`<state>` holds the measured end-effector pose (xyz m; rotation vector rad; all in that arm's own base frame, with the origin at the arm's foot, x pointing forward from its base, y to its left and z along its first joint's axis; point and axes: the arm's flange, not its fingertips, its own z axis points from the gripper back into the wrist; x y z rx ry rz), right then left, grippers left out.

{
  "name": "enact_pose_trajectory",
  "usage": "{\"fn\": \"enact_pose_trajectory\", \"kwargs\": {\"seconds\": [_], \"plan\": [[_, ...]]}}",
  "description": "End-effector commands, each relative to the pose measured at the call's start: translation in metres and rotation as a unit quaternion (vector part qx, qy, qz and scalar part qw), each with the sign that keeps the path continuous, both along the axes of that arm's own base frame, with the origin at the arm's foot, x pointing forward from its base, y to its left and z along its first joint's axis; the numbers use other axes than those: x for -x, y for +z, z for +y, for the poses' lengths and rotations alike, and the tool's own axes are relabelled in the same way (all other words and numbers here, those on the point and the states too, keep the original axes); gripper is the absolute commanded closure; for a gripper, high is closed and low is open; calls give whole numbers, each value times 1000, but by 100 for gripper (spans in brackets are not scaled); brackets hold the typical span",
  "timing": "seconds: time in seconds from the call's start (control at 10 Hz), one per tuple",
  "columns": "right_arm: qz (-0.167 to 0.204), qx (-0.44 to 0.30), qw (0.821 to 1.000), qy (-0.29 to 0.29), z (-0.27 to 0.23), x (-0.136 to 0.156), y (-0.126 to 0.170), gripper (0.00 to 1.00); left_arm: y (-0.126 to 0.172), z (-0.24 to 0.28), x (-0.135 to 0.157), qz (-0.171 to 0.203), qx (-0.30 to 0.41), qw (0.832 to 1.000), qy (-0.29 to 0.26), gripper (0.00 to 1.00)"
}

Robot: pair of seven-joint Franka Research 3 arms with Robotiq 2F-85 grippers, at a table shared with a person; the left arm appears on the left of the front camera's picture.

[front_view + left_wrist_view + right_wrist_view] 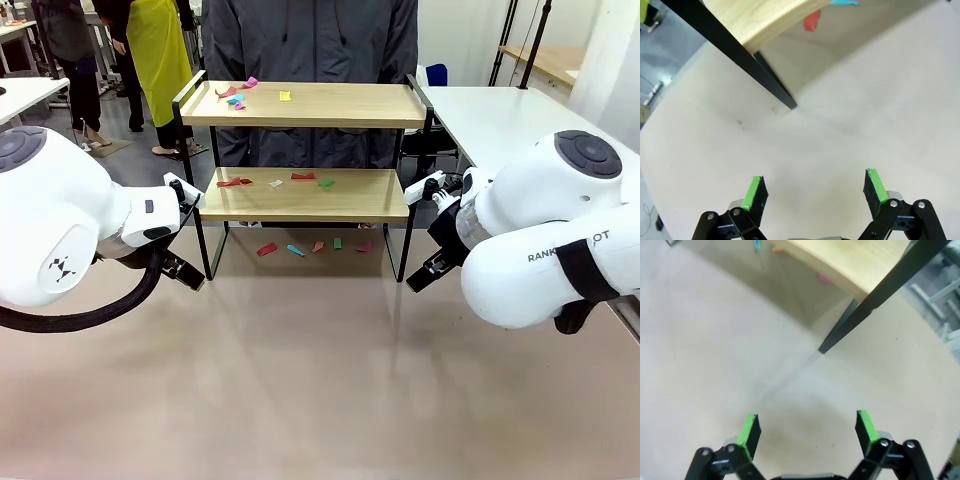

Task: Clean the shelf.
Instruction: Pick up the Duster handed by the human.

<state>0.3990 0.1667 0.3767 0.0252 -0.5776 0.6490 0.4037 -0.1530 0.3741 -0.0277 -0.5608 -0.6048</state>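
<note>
The shelf [305,105] stands at the far middle of the table, two wooden boards in a black frame. Small coloured paper scraps [238,92] lie on its top board, more scraps [300,178] on the lower board, and several scraps [300,248] on the table under it. My left gripper [814,192] is open above bare tabletop, near the shelf's left front leg [772,85]. My right gripper [807,431] is open too, hovering close to the right front leg [850,325]. Nothing sits between either pair of fingers.
A person in a dark jacket [310,40] stands right behind the shelf. Another white table [500,115] lies at the far right. My bulky arm housings [60,225] flank the shelf on both sides. The beige tabletop [320,370] stretches in front.
</note>
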Motion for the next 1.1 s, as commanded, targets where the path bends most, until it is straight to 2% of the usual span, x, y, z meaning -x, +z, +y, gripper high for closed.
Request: {"fn": "enact_pose_trajectory", "kwargs": {"seconds": [0.0,0.1,0.3,0.5,0.6,0.7,1.0], "plan": [[-23,-18,999,-21,-13,-17,43,0,33,9,-6,-6,29,999,-18,0],[-33,-42,999,-10,-27,-17,65,0,54,22,-10,-7,47,999,-25,0],[-54,-80,995,-11,-72,-16,98,0,92,63,-14,-2,102,991,-84,0],[-71,-124,989,43,-126,-23,113,0,110,112,-31,-4,152,974,-168,0],[-74,-140,985,69,-152,-30,112,0,107,135,-41,-5,170,964,-203,0],[-77,-146,984,71,-182,-43,107,0,99,158,-58,-18,188,952,-241,0],[-72,-184,975,103,-229,-62,77,0,65,193,-91,-39,222,937,-267,0]]}}
